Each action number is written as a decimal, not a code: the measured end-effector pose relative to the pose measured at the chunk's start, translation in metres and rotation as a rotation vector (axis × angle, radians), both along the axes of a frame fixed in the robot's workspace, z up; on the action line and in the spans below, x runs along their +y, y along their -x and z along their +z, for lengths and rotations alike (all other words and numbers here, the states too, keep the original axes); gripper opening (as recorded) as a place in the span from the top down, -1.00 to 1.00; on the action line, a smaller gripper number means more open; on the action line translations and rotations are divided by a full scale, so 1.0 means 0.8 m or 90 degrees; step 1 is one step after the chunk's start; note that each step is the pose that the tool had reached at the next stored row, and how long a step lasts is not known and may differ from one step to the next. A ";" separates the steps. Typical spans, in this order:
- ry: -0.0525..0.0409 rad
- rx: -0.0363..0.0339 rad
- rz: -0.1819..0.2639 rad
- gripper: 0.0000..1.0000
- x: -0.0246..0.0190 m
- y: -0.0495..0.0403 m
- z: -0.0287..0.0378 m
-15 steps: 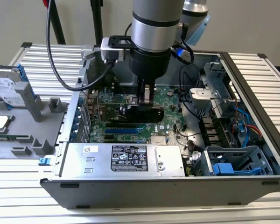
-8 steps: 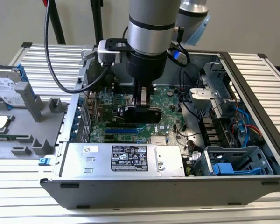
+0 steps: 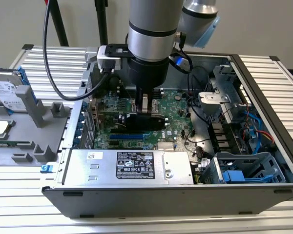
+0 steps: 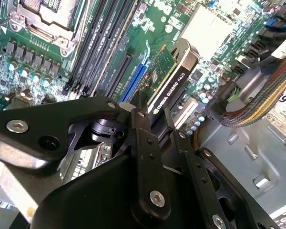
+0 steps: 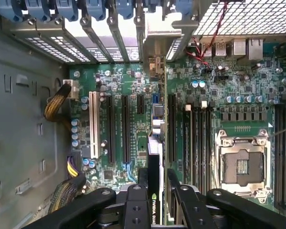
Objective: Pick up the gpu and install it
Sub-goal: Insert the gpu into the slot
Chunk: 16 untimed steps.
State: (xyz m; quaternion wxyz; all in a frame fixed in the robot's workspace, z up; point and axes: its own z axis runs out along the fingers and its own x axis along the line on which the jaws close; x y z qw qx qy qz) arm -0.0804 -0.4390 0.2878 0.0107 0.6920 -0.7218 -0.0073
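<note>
Over motherboard point(image 3: 173, 105) inside open case point(image 3: 263, 87): gripper point(image 3: 144, 113) holding gpu point(image 4: 169, 81) on edge, jaws clamped on card, above expansion slots point(image 5: 117, 126).

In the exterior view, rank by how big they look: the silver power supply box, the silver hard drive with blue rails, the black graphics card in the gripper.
1. Power supply box
2. Hard drive
3. Graphics card, partly hidden by the gripper

Silver-grey arm point(image 3: 151, 22) — black screwed tool point(image 3: 144, 109), black cable point(image 3: 51, 58)
</note>
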 end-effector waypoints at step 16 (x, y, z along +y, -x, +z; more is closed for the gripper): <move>0.0001 0.0123 0.000 1.00 0.0000 0.015 -0.0195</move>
